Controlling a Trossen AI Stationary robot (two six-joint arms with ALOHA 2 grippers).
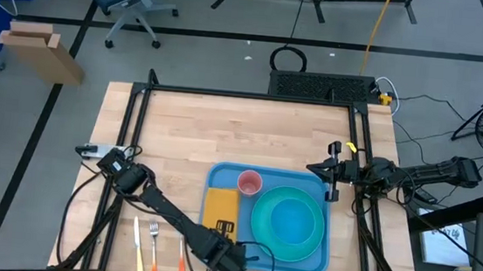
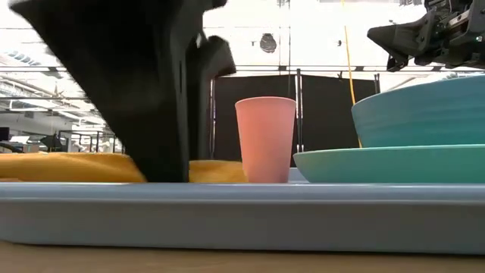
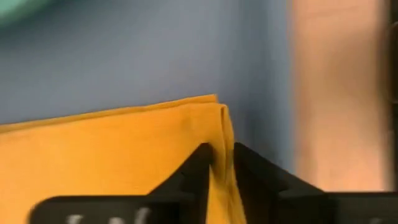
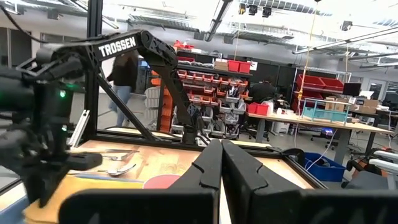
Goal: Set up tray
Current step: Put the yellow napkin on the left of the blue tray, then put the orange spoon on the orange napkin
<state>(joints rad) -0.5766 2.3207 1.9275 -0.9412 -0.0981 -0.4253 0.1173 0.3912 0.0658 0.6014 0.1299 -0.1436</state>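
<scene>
The light-blue tray [image 1: 220, 176] lies near the table's front edge. It holds a folded yellow napkin [image 1: 219, 206] on its left part, a pink cup [image 1: 249, 183] standing upright, and a turquoise plate [image 1: 286, 223] with a bowl [image 2: 420, 114] on it. My left gripper [image 1: 227, 255] stands over the napkin's near end, pointing steeply down and slightly open. My right gripper [image 1: 313, 168] hangs shut above the tray's far right corner, touching nothing. My left gripper is opening around the napkin's folded near edge [image 3: 219, 124], close to its near right corner, letting it go. The fingers come from above, pointing steeply down. At least two layers show at the fold. The napkin lies flat on the tray.
A knife [image 1: 138, 240], a fork [image 1: 153, 240] and an orange-handled piece [image 1: 183, 258] lie on the bare wood left of the tray. A black frame [image 1: 139, 109] runs along the table's left, far and right sides.
</scene>
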